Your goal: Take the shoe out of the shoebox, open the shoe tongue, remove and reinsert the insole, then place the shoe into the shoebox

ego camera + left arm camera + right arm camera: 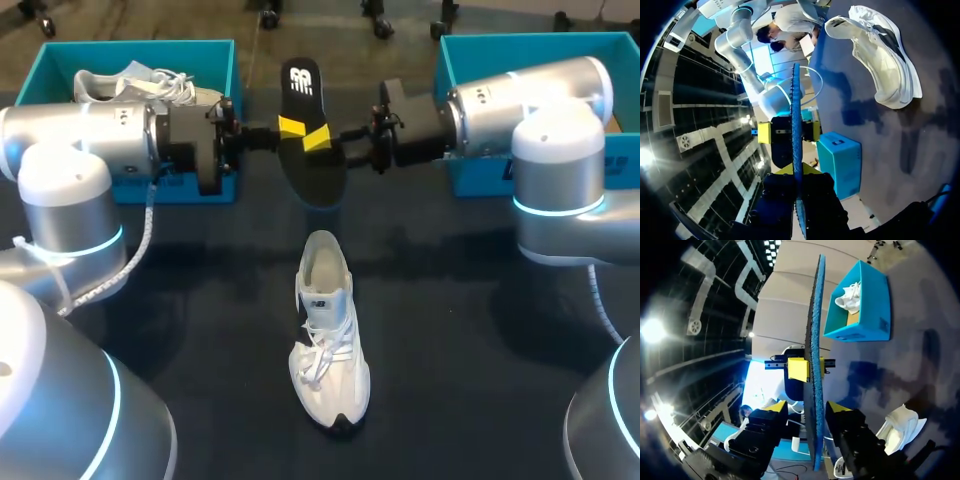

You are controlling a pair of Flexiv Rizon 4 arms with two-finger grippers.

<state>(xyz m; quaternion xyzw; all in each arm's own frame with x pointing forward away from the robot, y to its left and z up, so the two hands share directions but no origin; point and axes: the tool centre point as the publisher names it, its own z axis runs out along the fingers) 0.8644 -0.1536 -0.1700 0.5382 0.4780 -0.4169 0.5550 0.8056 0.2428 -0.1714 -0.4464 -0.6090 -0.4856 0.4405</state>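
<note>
A black insole [303, 120] with a blue underside is held roughly flat in the air above the table's far middle. From the left, my left gripper [289, 127] is shut on its edge; in the left wrist view the insole [796, 100] rises out from between the left gripper's [796, 171] yellow tips. From the right, my right gripper [319, 139] straddles the insole [815, 315]. It stands open, and its fingers [776, 406] show a gap on each side of the sheet. The white shoe [328, 330] lies on the table below, toe toward the front edge.
A teal shoebox [215, 60] at the back left holds another white shoe [140, 85]. A second teal shoebox [470, 45] stands at the back right, largely behind my right arm. Dark table surface surrounds the shoe.
</note>
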